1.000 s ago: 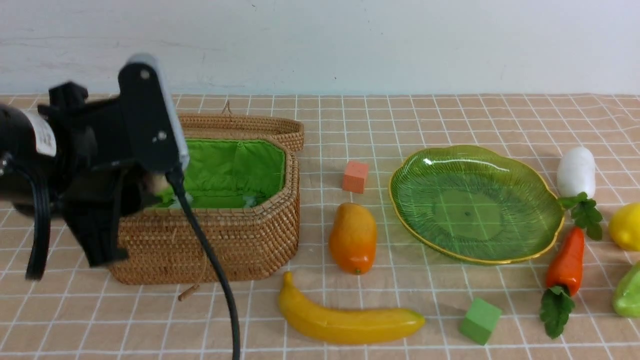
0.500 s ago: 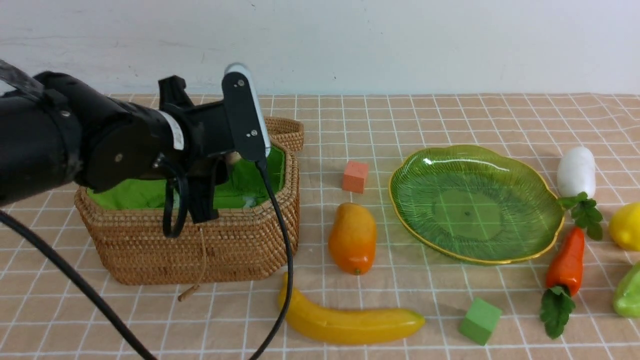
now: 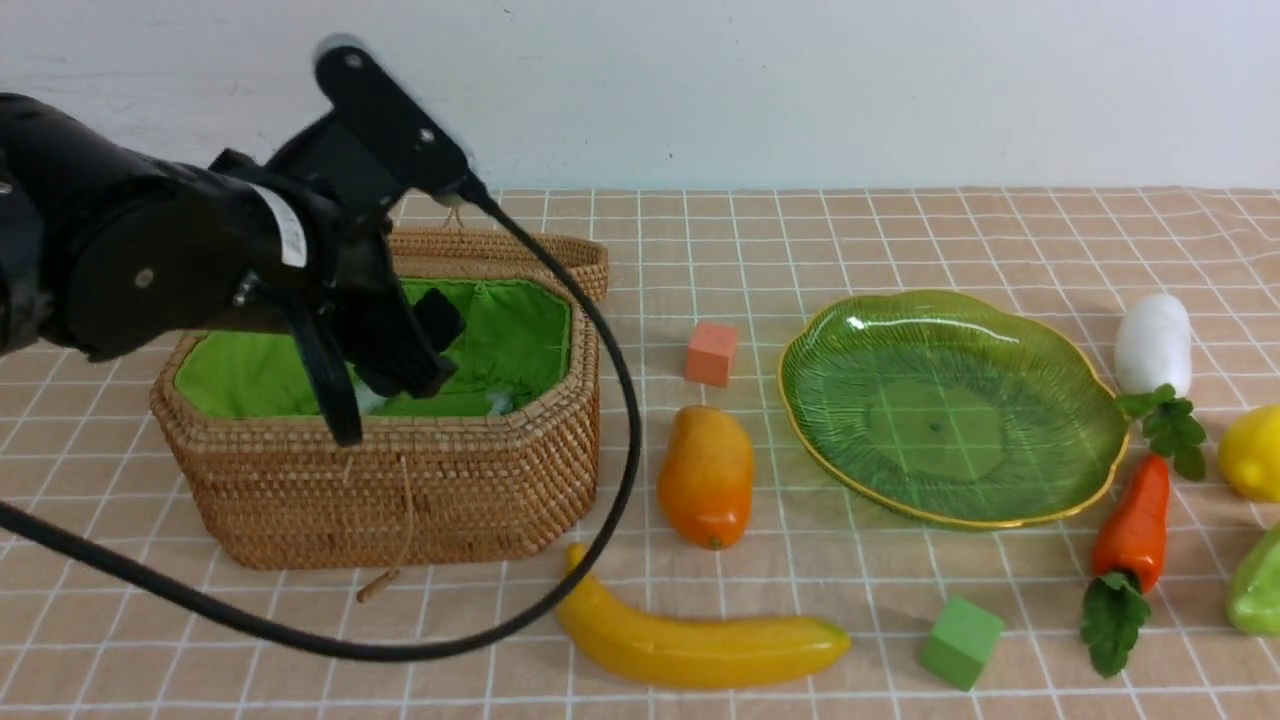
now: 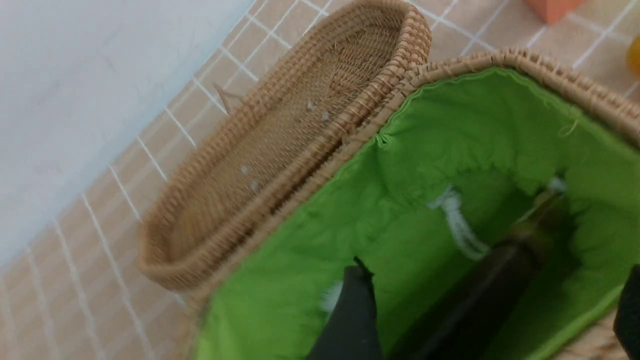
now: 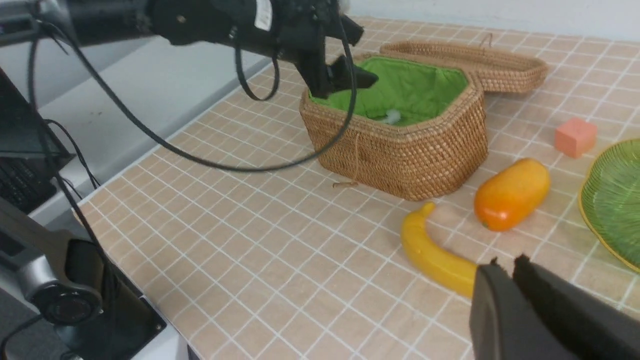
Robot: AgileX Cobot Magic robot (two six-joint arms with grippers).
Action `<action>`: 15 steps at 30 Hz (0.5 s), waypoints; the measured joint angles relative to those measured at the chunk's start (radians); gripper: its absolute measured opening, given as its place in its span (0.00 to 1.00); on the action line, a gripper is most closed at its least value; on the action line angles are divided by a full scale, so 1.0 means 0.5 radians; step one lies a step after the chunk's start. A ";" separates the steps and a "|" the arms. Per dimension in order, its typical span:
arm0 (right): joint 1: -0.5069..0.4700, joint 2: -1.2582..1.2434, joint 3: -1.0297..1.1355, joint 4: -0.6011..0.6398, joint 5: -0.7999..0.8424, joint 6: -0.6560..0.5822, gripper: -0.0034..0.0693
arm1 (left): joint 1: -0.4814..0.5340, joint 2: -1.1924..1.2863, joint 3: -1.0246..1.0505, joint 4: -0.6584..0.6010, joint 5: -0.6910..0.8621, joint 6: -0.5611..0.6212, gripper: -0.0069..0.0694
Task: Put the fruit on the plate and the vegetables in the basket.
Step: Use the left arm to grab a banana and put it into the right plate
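The left gripper point(image 4: 492, 312) hung over the wicker basket point(image 3: 480, 500), its fingers spread apart; the eggplant point(image 4: 485, 290) lay inside on the green lining point(image 4: 320, 235). The right gripper's point(image 5: 507, 262) fingers were together. The mango point(image 3: 706, 480) and banana point(image 3: 700, 645) lay between basket and glass plate point(image 3: 950, 420), the lemon point(image 3: 1255, 455) beyond the plate, near the radish point(image 3: 1153, 345).

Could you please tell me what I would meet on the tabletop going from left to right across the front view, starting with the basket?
Basket → banana → green cube → carrot → lemon. I left out things whose spans overlap these too much to order clearly.
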 joint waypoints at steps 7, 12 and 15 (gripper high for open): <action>0.000 0.000 0.000 0.111 0.024 0.001 0.12 | -0.608 0.025 -0.068 -0.531 0.712 0.141 0.30; 0.000 0.000 -0.051 0.141 0.283 0.005 0.12 | -0.894 0.430 -0.339 -0.562 0.999 0.249 0.15; 0.000 0.000 -0.109 0.113 0.433 0.034 0.12 | -0.921 0.659 -0.497 -0.476 0.972 0.365 0.24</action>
